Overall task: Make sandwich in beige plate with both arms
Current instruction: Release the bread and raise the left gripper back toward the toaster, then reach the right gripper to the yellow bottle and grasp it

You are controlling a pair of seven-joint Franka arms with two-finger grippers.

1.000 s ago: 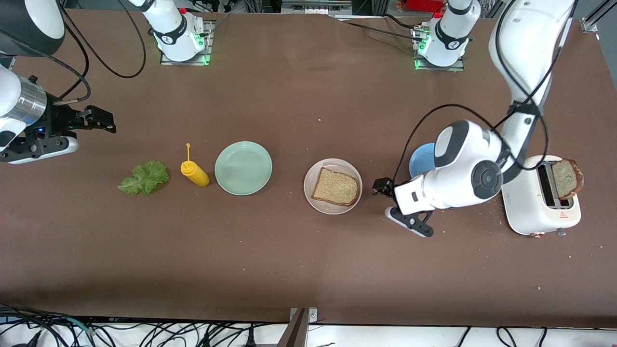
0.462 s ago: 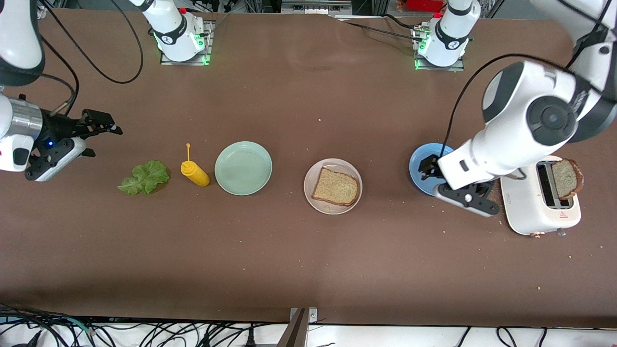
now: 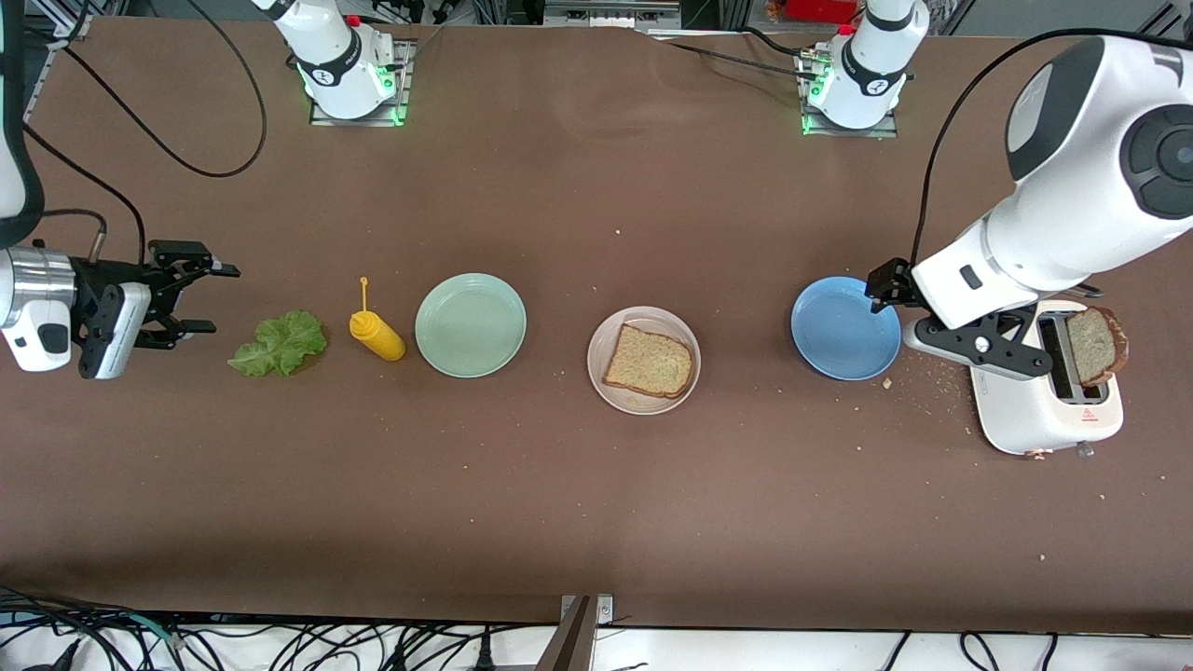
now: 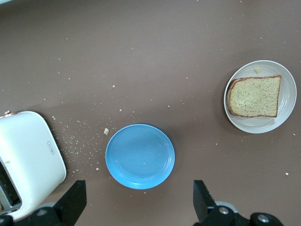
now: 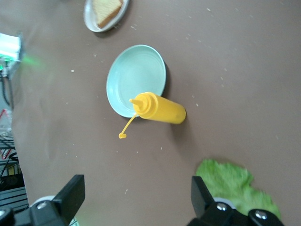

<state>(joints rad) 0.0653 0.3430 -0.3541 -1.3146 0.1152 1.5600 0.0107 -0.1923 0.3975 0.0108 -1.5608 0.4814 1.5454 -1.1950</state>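
Both hands gape empty: left hand (image 3: 881,291) over the blue plate's (image 3: 839,331) edge, right hand (image 3: 200,298) beside the lettuce (image 3: 280,343).

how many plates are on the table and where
3, in a row: the mint-green plate beside the mustard bottle, the beige plate in the middle holding a bread slice, the blue plate near the toaster.
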